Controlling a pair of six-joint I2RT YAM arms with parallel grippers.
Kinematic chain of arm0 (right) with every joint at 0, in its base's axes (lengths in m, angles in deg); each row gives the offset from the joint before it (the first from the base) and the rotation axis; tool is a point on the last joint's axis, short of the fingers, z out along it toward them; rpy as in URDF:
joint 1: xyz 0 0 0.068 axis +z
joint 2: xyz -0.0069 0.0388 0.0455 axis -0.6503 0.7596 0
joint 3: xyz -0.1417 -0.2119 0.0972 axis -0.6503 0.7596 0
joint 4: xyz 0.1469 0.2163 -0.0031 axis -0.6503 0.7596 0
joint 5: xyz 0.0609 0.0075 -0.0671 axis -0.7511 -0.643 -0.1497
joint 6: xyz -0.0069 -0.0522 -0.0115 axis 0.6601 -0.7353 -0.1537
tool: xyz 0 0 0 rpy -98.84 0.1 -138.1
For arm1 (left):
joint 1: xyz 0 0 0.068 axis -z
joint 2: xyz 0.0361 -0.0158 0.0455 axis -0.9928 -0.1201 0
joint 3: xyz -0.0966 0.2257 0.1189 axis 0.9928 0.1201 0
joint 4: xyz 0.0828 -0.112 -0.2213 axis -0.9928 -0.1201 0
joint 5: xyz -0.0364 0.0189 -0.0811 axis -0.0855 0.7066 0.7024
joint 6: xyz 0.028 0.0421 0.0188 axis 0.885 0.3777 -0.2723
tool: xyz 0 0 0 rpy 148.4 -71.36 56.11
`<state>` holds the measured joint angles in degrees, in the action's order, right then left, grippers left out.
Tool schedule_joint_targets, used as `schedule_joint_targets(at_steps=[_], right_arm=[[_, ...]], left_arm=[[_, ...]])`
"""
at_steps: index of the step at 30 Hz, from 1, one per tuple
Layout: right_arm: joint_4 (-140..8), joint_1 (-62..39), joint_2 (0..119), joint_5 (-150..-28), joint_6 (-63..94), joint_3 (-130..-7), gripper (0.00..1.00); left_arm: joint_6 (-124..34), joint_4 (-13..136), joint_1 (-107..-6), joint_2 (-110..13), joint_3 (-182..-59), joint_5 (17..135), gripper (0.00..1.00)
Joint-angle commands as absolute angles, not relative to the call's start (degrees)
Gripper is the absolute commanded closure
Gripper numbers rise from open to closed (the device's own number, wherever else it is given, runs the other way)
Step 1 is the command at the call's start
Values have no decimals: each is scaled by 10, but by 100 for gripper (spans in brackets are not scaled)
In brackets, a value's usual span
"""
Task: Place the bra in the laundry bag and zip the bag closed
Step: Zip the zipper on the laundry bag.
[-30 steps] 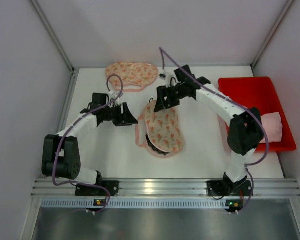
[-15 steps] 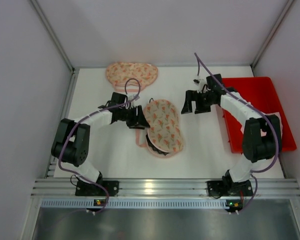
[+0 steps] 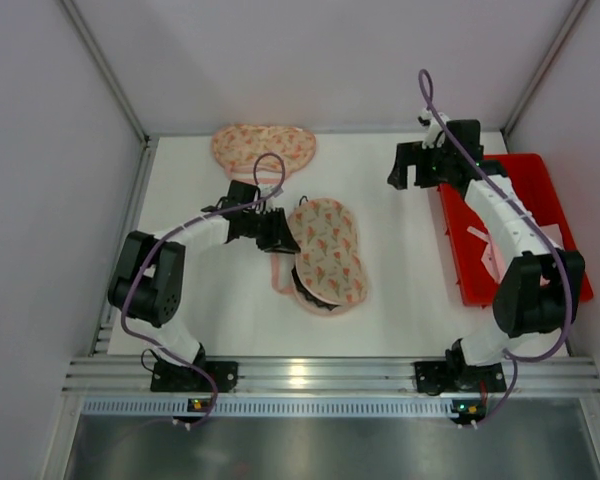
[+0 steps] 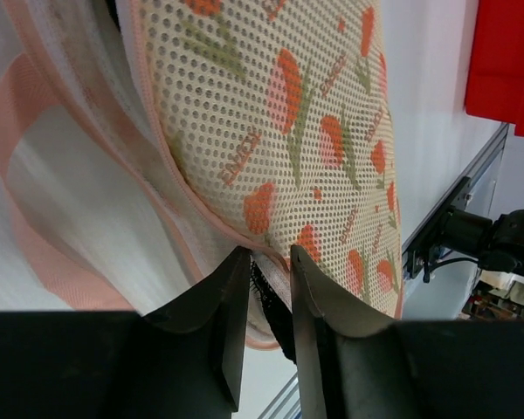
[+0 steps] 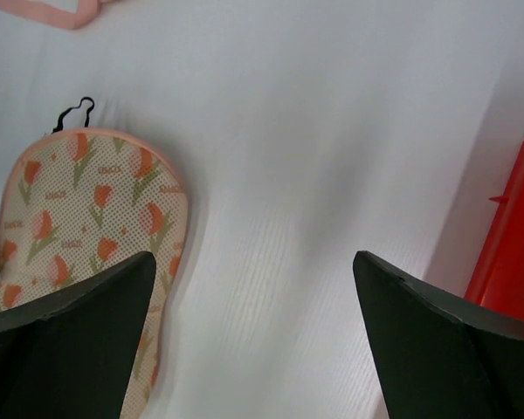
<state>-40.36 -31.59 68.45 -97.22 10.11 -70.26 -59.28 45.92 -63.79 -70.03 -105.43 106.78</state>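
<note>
Top external view: a floral mesh laundry bag (image 3: 327, 248) lies at the middle of the white counter (image 3: 405, 290), long axis running from upper left to lower right, with a pink strap loop (image 3: 277, 272) spread out on its left side. The bra (image 3: 306, 290) shows only as dark lace peeking from under the bag's lower left edge. The left gripper (image 3: 281, 238) sits against the bag's upper left rim. From the left wrist camera, that gripper (image 4: 269, 258) has its two fingers drawn close with only a narrow slot between them; the bag's pink edge and a bit of black lace (image 4: 268, 297) lie right at the tips, but whether the fingers actually pinch the fabric cannot be told. The right gripper (image 3: 413, 168) hangs at the upper right of the frame, well apart from the bag and beside the upper left corner of a red bin (image 3: 515, 190). Its wrist camera shows the right gripper (image 5: 253, 279) with fingers spread wide and nothing between them, the bag at lower left with a small black hook (image 5: 73, 113) poking out at its top end. A second floral bag (image 3: 264, 150) rests near the back wall, upper left of centre.
</note>
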Motion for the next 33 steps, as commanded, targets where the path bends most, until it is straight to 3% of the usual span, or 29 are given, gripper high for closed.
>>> schedule_joint_targets(at_steps=[1,2,6,11,19,28,33], right_arm=[[-383,-354,702,-1074,92,-748,4],[-374,-354,710,-1093,91,-752,4],[-375,-355,736,-1176,124,-714,6],[-450,-353,732,-1244,190,-607,10],[-535,-341,782,-1319,277,-542,20],[-685,-268,797,-1334,375,-476,30],[-691,-227,835,-1330,379,-474,34]], left_arm=[[-578,455,-646,-713,-1069,1055,70],[-577,455,-646,-718,-1071,1055,71],[-570,440,-655,-732,-1082,1044,99],[-534,408,-677,-738,-1086,1013,100],[-479,371,-685,-795,-1111,946,100],[-478,363,-688,-838,-1119,912,100],[-479,363,-690,-842,-1124,914,100]])
